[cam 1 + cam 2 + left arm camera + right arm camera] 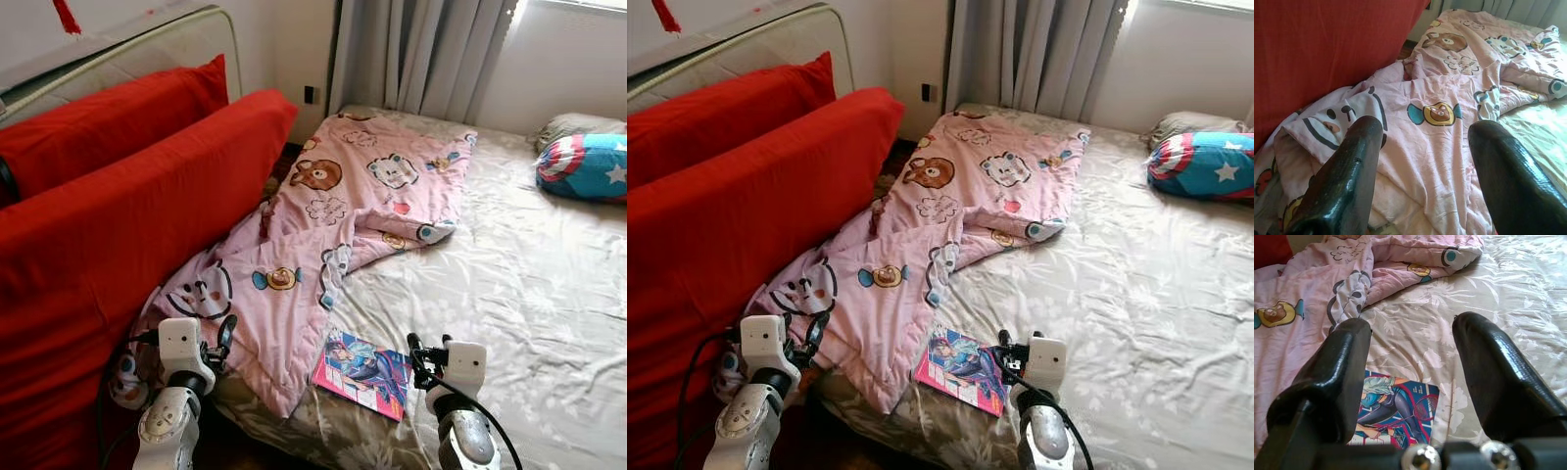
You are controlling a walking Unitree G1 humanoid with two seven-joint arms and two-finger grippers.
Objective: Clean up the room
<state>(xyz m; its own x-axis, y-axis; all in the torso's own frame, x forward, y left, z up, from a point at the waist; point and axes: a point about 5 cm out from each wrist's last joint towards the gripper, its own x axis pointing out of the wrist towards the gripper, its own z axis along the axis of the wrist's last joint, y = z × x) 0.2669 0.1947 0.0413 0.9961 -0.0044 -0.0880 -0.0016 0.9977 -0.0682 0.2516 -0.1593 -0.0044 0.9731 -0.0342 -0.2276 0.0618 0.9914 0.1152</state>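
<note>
Bedroom: a rumpled pink blanket sprawls over the bed, a magazine beside its near corner. Both tools, left and right, hover open. Soft, light, floppy blanket; best pinched at that corner.

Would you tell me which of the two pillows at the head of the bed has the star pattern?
The nearer blue pillow with red-and-white rings and white stars; the grey pillow behind it is plain.
</note>
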